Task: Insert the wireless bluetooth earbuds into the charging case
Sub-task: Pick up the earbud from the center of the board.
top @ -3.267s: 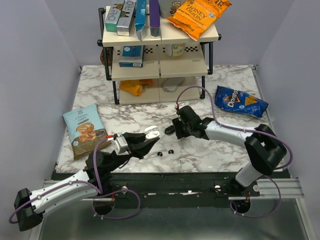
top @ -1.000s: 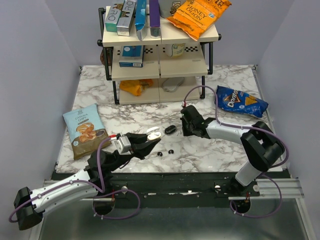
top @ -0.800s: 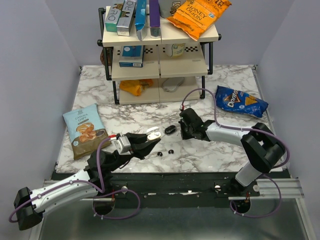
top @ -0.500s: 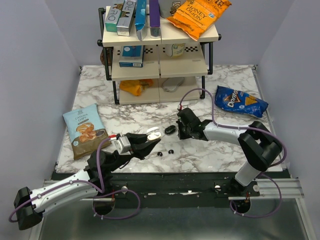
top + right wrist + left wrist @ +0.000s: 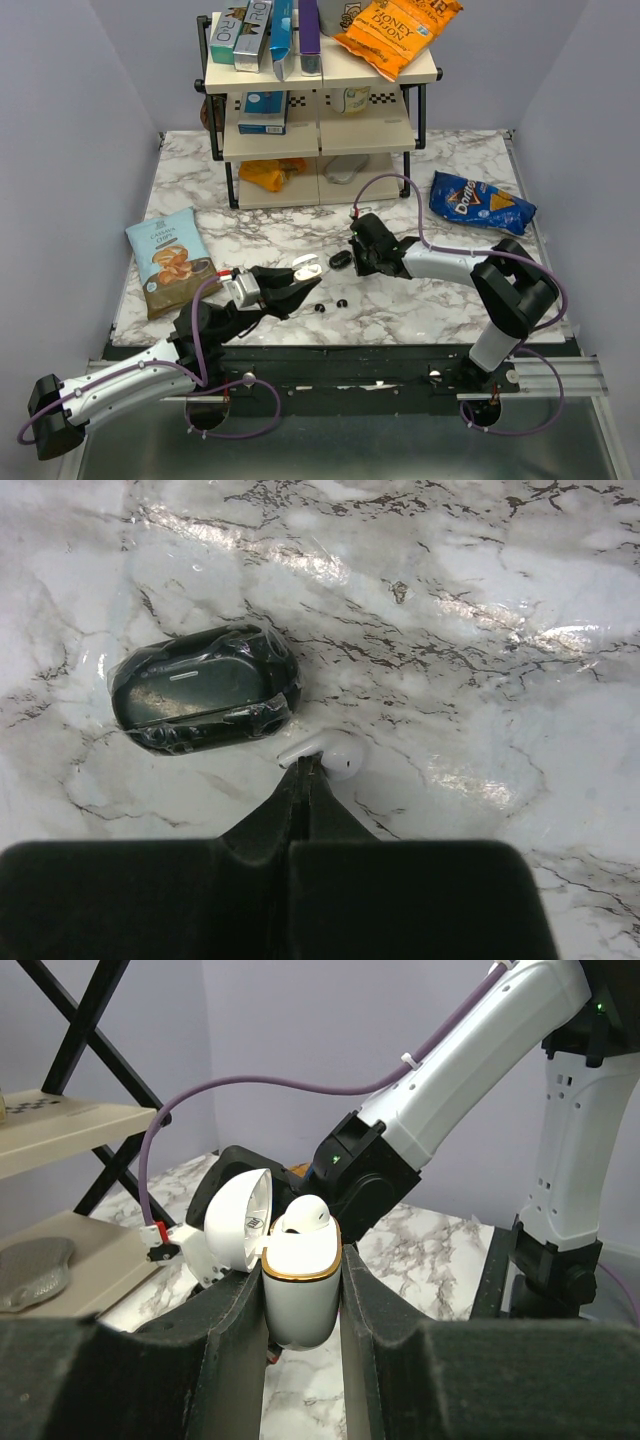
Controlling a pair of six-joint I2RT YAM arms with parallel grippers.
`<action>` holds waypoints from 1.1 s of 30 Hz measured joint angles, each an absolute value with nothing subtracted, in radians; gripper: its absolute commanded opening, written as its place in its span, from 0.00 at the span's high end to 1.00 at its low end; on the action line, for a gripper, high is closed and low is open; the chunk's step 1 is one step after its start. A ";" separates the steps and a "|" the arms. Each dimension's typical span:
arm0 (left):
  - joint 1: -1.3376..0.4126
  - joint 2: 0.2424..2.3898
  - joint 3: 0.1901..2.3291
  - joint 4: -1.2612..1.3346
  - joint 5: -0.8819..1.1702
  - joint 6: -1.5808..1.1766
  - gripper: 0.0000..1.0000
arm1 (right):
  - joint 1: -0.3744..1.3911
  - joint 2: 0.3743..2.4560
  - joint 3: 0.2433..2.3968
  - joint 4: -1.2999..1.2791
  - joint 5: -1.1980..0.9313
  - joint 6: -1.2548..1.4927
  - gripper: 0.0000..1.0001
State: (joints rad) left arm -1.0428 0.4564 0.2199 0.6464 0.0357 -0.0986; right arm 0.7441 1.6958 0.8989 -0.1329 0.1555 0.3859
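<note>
We note left tool point(image 5: 303, 1270) clamped on white charging case point(image 5: 300, 1300), lid flipped open, seated earbud point(image 5: 303, 1217) inside, held above worktop point(image 5: 425, 1250), left of black oval case point(image 5: 340, 260). Farther out, right tool point(image 5: 305, 770) jaws pressed together, tips touching loose white earbud point(image 5: 332, 751) lying on worktop just beside black oval case.

Top view, read from table centre. Orange bag point(image 5: 395, 30) on the top shelf point(image 5: 320, 78), 12 o'clock: "HONEY DIJON". Blue bag point(image 5: 480, 203), 2 o'clock: "Doritos". Pale blue bag point(image 5: 168, 262), 9 o'clock: "CHIPS"; the word above it unclear. Fine print inside the lid of the white case point(image 5: 300, 1295) in my left pincer point(image 5: 302, 1260): illegible.
</note>
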 measured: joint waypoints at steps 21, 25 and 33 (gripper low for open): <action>-1.043 0.482 0.220 0.646 0.036 -0.099 1.00 | 0.712 1.669 0.870 -0.133 0.190 0.376 0.69; -1.043 0.475 0.220 0.645 0.036 -0.099 1.00 | 0.706 1.647 0.861 -0.162 0.190 0.394 0.51; -1.043 0.466 0.220 0.642 0.036 -0.101 1.00 | 0.705 1.582 0.839 -0.242 0.199 0.490 0.45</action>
